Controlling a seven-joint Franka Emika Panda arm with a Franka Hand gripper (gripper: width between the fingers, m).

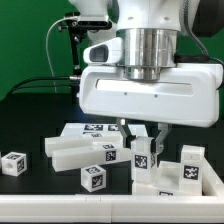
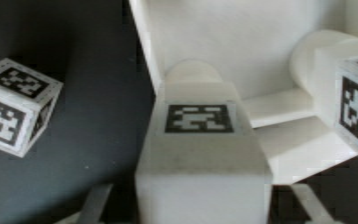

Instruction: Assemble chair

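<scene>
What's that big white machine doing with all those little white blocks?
A robot arm is building a small chair from loose white parts. Its gripper has a finger on either side of an upright tagged piece on another white part. The piece is clamped between them. Other parts, such as a cube and a bar, lie loose nearby, not yet joined.

i see glossy white arm [image 1: 150, 15], grey metal collar [image 1: 148, 50], boxy white gripper [image 1: 146, 138] body w/ dark fingers [image 1: 161, 133]; blk cables [image 1: 70, 30] at 10 o'clock.
</scene>
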